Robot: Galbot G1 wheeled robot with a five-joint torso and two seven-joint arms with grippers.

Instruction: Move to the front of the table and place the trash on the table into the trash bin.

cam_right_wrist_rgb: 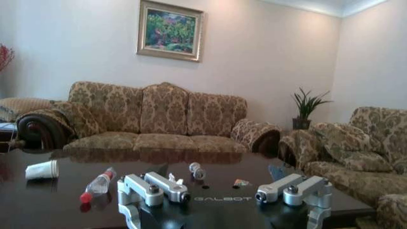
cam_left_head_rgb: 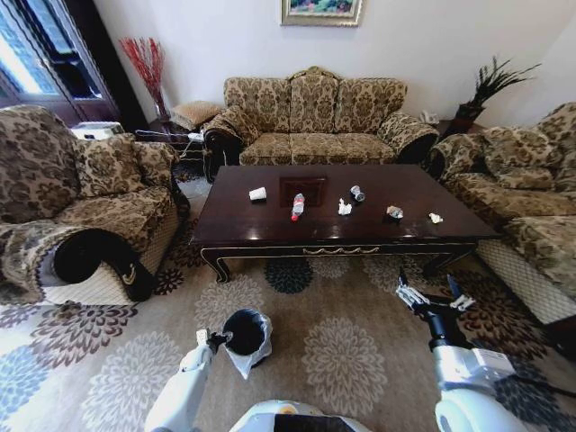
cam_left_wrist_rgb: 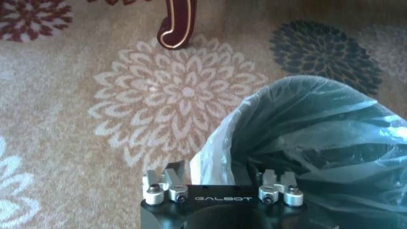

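Note:
The dark wood table (cam_left_head_rgb: 243,236) stands ahead of me, in front of the sofa. Trash lies on it: a white paper cup (cam_left_head_rgb: 258,193) (cam_right_wrist_rgb: 42,169), a clear bottle with a red label (cam_left_head_rgb: 297,207) (cam_right_wrist_rgb: 98,183), a silver can (cam_left_head_rgb: 357,193) (cam_right_wrist_rgb: 197,170), a colourful wrapper (cam_left_head_rgb: 394,212) (cam_right_wrist_rgb: 241,182) and two crumpled tissues (cam_left_head_rgb: 344,208) (cam_left_head_rgb: 436,218). My left gripper (cam_left_head_rgb: 216,340) (cam_left_wrist_rgb: 219,191) is low over the carpet, closing on the rim of the black trash bin (cam_left_head_rgb: 245,331), whose bag (cam_left_wrist_rgb: 318,143) bulges beside it. My right gripper (cam_left_head_rgb: 432,297) (cam_right_wrist_rgb: 222,210) hangs open short of the table's front edge.
A three-seat sofa (cam_left_head_rgb: 310,121) stands behind the table, an armchair (cam_left_head_rgb: 81,207) to the left and another sofa (cam_left_head_rgb: 531,207) to the right. Flowered carpet (cam_left_head_rgb: 342,360) lies between me and the table. A carved table leg (cam_left_wrist_rgb: 175,28) is near the bin.

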